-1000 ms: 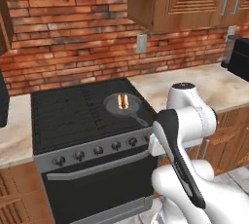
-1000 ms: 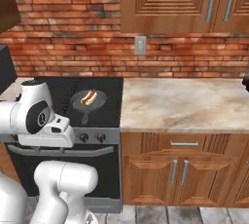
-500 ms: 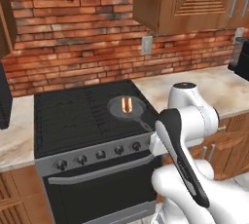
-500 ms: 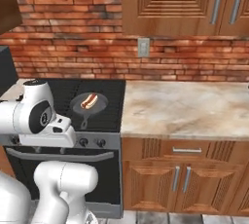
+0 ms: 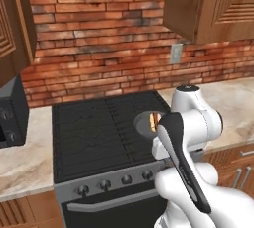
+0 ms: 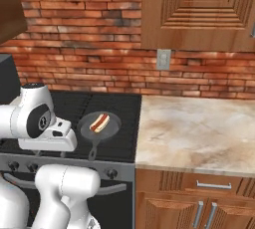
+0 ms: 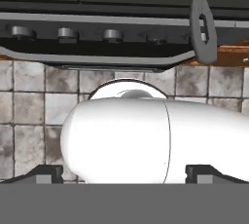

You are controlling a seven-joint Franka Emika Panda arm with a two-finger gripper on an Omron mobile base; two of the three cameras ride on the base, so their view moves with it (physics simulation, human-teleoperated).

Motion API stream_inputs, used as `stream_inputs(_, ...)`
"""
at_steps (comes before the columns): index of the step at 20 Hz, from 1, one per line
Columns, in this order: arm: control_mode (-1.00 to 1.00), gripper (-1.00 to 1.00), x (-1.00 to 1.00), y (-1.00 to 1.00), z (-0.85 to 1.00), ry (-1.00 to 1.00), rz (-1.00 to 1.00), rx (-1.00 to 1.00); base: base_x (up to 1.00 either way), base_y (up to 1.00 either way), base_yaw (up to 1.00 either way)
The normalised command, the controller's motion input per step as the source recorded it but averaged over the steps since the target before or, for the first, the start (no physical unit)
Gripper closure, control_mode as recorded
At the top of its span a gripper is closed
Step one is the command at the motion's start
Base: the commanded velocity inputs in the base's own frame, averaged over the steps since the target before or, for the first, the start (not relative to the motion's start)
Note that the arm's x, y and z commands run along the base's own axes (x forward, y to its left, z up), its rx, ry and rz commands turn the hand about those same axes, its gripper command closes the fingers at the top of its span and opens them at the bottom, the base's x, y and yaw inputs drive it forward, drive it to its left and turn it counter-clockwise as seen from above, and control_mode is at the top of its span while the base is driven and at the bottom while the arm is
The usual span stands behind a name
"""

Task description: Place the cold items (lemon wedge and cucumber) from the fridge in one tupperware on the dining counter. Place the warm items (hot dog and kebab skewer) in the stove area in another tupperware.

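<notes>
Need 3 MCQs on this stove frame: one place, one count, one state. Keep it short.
1. The hot dog lies:
A. in the dark pan on the stove
B. on the stone counter
C. in a white container

2. Sausages in the pan:
A. three
B. two
C. one

3. The pincer is:
A. shut on the pan handle
B. open, holding nothing
C. shut on the hot dog

Key: 1 A, the right base view shows it in the pan; 2 C, one bun only; 3 B, the fingertips stand wide apart in the hand view.

Black stove [image 5: 99,138], dark grey skillet [image 6: 99,126], reddish-brown hot dog [image 6: 99,122] in pale bun, red brick wall [image 6: 79,34], beige marbled counter [image 6: 199,133], brown wooden cabinets [image 6: 199,9].
</notes>
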Motion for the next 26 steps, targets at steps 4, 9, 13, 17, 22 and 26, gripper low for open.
stream_inputs(4, 1.00, -1.00, 0.00, 0.00, 0.00, 0.00, 0.00, 0.00, 0.17, 0.00, 0.00)
stream_inputs(9, 1.00, -1.00, 0.00, 0.00, 0.00, 0.00, 0.00, 0.00, 0.01, 0.00, -0.02)
stream_inputs(13, 1.00, -1.00, 0.00, 0.00, 0.00, 0.00, 0.00, 0.00, 0.00, 0.00, 0.00)
stream_inputs(17, 1.00, -1.00, 0.00, 0.00, 0.00, 0.00, 0.00, 0.00, 0.00, 0.00, 0.00)
stream_inputs(22, -1.00, -1.00, 0.10, 0.00, 0.00, 0.00, 0.00, 0.00, 0.00, 0.00, 0.00)
stream_inputs(26, -1.00, -1.00, 0.51, 0.00, 0.00, 0.00, 0.00, 0.00, 0.00, 0.00, 0.00)
